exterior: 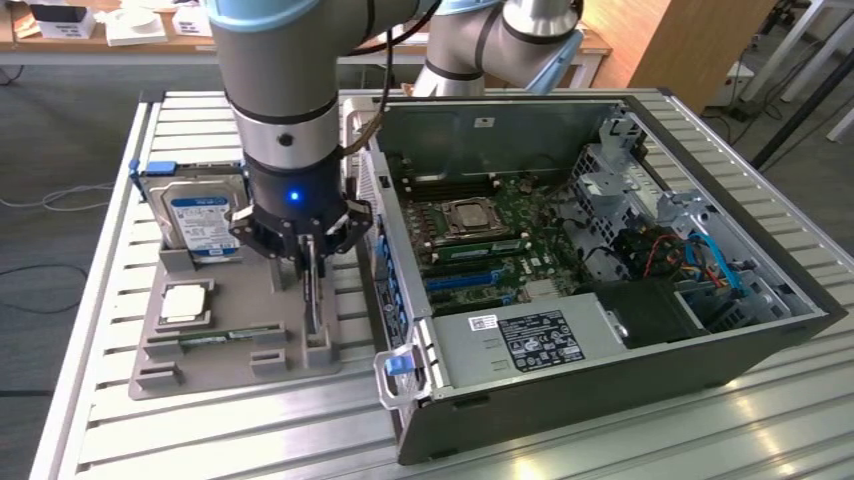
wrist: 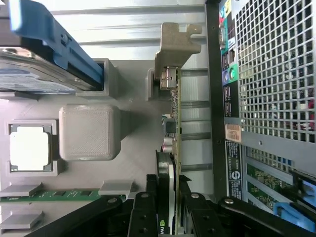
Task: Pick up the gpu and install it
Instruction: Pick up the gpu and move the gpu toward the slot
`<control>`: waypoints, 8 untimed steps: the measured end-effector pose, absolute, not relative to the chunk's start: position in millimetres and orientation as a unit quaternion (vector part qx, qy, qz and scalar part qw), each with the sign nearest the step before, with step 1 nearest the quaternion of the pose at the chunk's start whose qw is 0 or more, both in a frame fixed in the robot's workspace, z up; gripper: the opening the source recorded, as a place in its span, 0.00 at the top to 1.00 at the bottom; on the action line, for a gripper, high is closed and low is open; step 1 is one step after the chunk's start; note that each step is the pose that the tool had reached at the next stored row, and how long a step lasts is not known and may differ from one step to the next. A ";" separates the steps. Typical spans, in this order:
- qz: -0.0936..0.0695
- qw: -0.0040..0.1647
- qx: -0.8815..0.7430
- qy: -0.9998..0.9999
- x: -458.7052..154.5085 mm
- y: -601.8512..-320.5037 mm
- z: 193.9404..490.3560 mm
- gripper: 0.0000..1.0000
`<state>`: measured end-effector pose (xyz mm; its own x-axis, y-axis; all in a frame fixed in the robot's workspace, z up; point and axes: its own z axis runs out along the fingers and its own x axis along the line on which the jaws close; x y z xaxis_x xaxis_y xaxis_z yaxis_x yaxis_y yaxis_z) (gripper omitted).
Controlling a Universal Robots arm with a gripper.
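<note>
Grey tray (exterior: 214,375) sits on the slatted surface (exterior: 200,440) and holds each part in its own pocket, apparently so that each can be taken from above. The gpu (exterior: 311,300) stands on its long edge in a tray slot directly under the claw (exterior: 307,262). Standing this way, both flat faces are free for gripping. The claw points straight down with one finger on each face and is narrowed to about the card's thickness. In the wrist view the fingers (wrist: 143,215) appear to press the cooler on one side and the board on the other, so I judge the card gripped. The grip is on the cooler section, away from the metal bracket (wrist: 177,42), which sticks out past the end of the slot. The card's lower edge looks seated in the tray, so it is not yet lifted. The case (exterior: 601,400) lies just beside the claw on its side with the open side up. Its motherboard (exterior: 487,245) faces upward, so a card held edge-down probably already has the right attitude for it. On the far side of the claw from the case, the hard drive (exterior: 200,222) stands upright in its cradle. The CPU (exterior: 184,303) lies flat there too and the memory stick stands on its edge, all clear of the fingers.
</note>
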<state>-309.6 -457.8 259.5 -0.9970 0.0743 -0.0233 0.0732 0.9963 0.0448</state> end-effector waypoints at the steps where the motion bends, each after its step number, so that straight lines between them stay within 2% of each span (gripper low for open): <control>1: 0.022 0.013 0.037 0.999 -309.6 -457.8 263.9 0.73; 8: 0.022 0.013 0.037 0.999 -309.6 -457.8 295.8 0.73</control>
<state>-309.6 -457.8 295.8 -0.9970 0.0743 -0.0234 0.0732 0.9963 0.0448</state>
